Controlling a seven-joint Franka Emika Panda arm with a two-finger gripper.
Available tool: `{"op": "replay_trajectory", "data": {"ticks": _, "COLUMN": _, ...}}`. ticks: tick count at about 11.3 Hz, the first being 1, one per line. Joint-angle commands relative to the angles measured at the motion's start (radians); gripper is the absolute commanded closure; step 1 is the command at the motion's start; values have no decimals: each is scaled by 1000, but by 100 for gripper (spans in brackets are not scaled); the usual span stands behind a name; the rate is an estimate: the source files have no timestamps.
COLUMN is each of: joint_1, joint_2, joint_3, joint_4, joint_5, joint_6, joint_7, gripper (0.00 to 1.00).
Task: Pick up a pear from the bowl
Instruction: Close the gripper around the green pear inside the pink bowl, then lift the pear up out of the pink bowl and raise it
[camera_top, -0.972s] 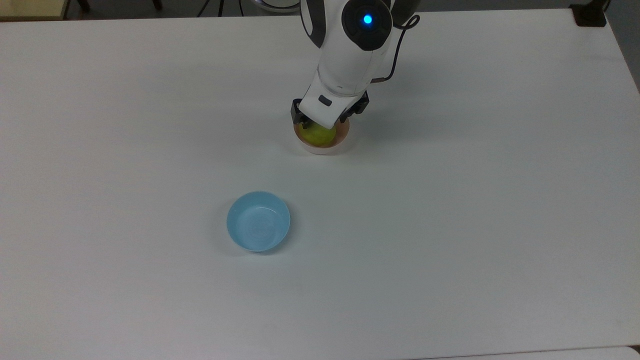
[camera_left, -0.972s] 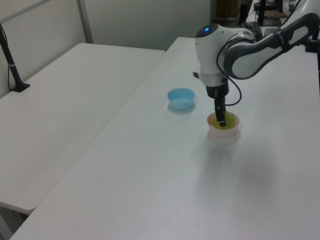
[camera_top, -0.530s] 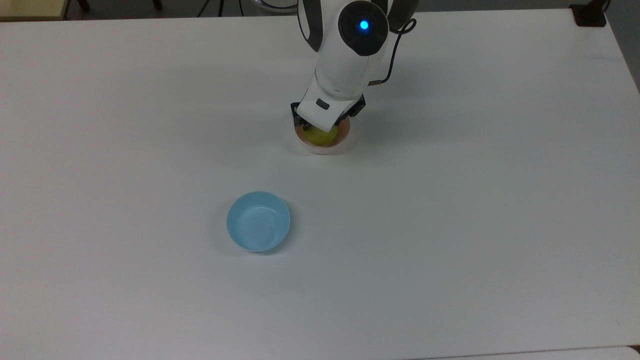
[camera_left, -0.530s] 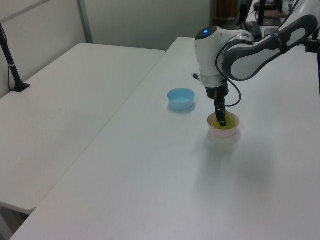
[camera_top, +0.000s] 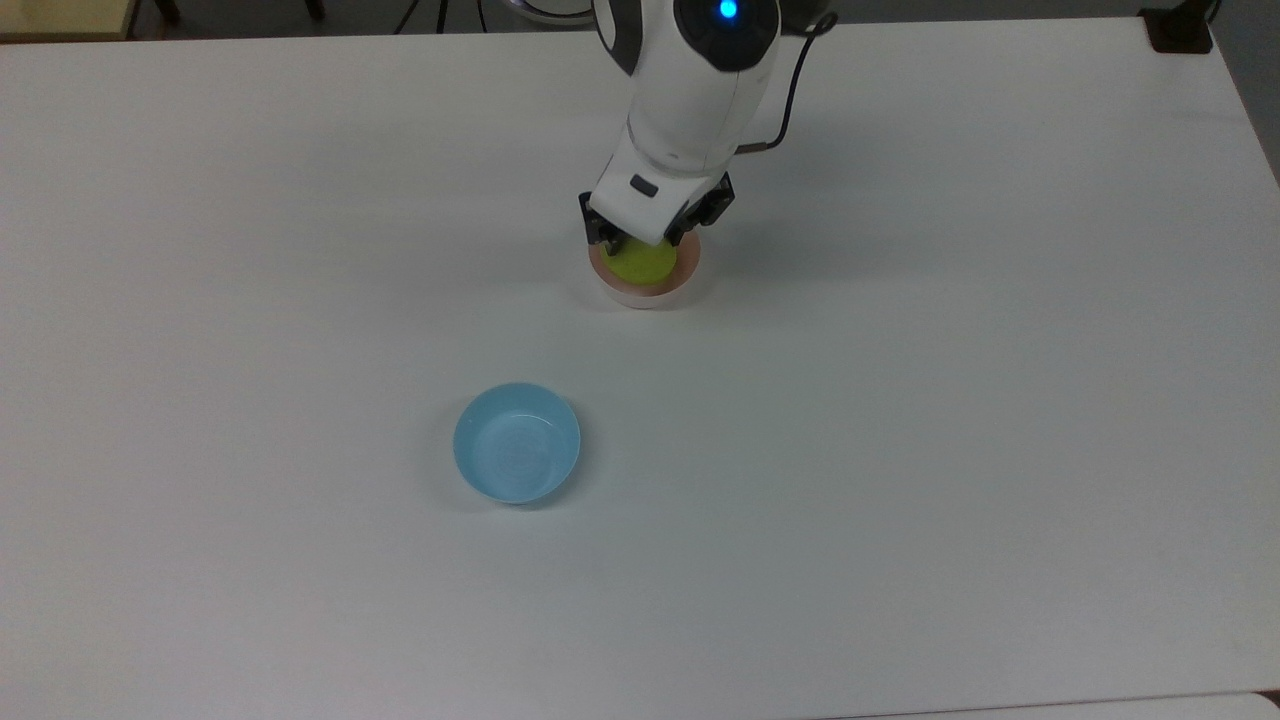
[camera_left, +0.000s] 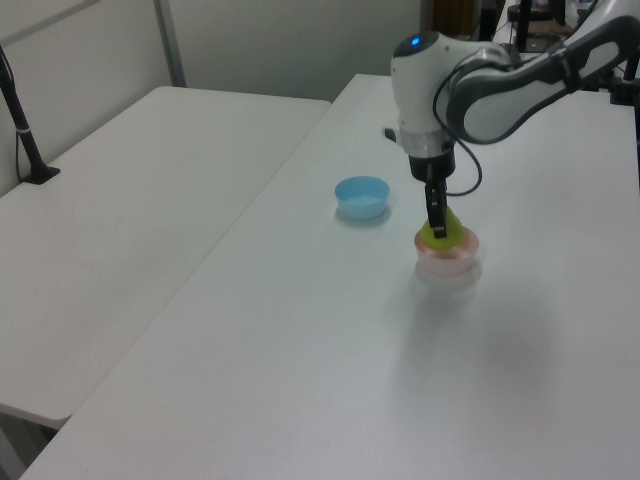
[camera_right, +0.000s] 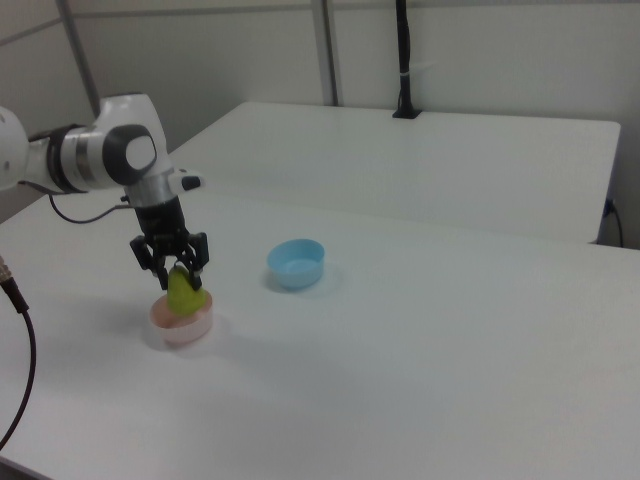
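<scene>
A big white table (camera_top: 900, 450) fills the top view. My gripper (camera_top: 652, 232) hangs right over the pink bowl (camera_top: 645, 287) near the far side. My white wrist hides the top of the pear (camera_top: 643, 263), so I see just a round yellow-green patch. A blue bowl (camera_top: 517, 441) sits well apart, nearer the camera.

In the left view, my gripper (camera_left: 437, 222) points straight down. One dark finger (camera_left: 436, 210) covers part of the pear (camera_left: 445, 232). The pear sits at the rim of the pink bowl (camera_left: 447, 258); I cannot tell if it touches the bottom.

In the right view, my two fingers pinch the pear (camera_right: 184, 291) at its thin top end. My gripper (camera_right: 171, 262) is closed on it. The pear stands upright, fat end down, in the pink bowl (camera_right: 181, 322).
</scene>
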Motion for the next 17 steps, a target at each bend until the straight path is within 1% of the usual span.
{"op": "replay_trajectory", "data": {"ticks": 1, "joint_1": 8, "joint_2": -73, "joint_3": -3, "joint_4": 61, "joint_5": 20, "joint_6": -129, "joint_7": -11, "gripper": 69}}
{"op": "replay_trajectory", "data": {"ticks": 2, "joint_1": 8, "joint_2": -84, "joint_3": -3, "joint_4": 108, "joint_5": 47, "joint_6": -184, "joint_7": -13, "gripper": 69}}
{"op": "replay_trajectory", "data": {"ticks": 4, "joint_1": 0, "joint_2": -97, "joint_3": -6, "joint_4": 183, "joint_5": 68, "joint_6": -268, "joint_7": -21, "gripper": 69}}
{"op": "replay_trajectory", "data": {"ticks": 5, "joint_1": -2, "joint_2": -103, "joint_3": -18, "joint_4": 197, "joint_5": 69, "joint_6": -278, "joint_7": -22, "gripper": 69}}
{"op": "replay_trajectory", "data": {"ticks": 7, "joint_1": -57, "joint_2": -109, "joint_3": -20, "joint_4": 209, "joint_5": 69, "joint_6": -267, "joint_7": -28, "gripper": 69}}
{"op": "replay_trajectory", "data": {"ticks": 12, "joint_1": -221, "joint_2": -110, "joint_3": -22, "joint_4": 213, "joint_5": 62, "joint_6": -260, "joint_7": -186, "gripper": 69}}
{"op": "replay_trajectory", "data": {"ticks": 14, "joint_1": -273, "joint_2": -98, "joint_3": -25, "joint_4": 194, "joint_5": 63, "joint_6": -174, "joint_7": -197, "gripper": 69}}
{"op": "replay_trajectory", "data": {"ticks": 16, "joint_1": -301, "joint_2": -81, "joint_3": -25, "joint_4": 138, "joint_5": 60, "joint_6": -76, "joint_7": -198, "gripper": 69}}
{"op": "replay_trajectory", "data": {"ticks": 17, "joint_1": -307, "joint_2": -68, "joint_3": -25, "joint_4": 124, "joint_5": 58, "joint_6": -60, "joint_7": -198, "gripper": 69}}
